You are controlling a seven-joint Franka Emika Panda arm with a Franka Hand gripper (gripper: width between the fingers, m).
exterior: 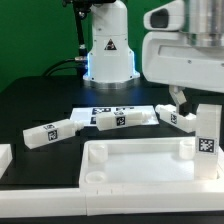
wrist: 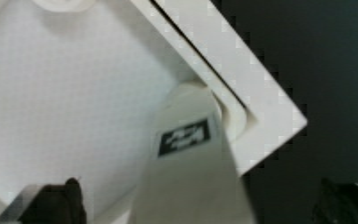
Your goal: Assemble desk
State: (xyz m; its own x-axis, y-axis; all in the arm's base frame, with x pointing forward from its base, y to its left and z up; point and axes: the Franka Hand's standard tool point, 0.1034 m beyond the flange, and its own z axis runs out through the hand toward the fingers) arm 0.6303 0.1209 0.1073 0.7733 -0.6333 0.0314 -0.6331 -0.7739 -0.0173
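Alignment matters: the gripper (wrist: pixel 197 205), spread wide around the upright leg (wrist: pixel 190 135) at four o'clock on the desk top (exterior: pixel 140 165) in the exterior view, should close squarely.

legs (exterior: pixel 118 120) lie behind desk top (exterior: pixel 140 168)

A black worktop (exterior: pixel 40 100) fills the scene, with a green backdrop (exterior: pixel 30 35) behind its far edge. The marker board (exterior: pixel 110 107) lies flat near the middle of the worktop, tags facing up. A plain white bar (exterior: pixel 40 205) runs along the near edge. Another white piece (exterior: pixel 4 155) shows at the exterior view's left edge.
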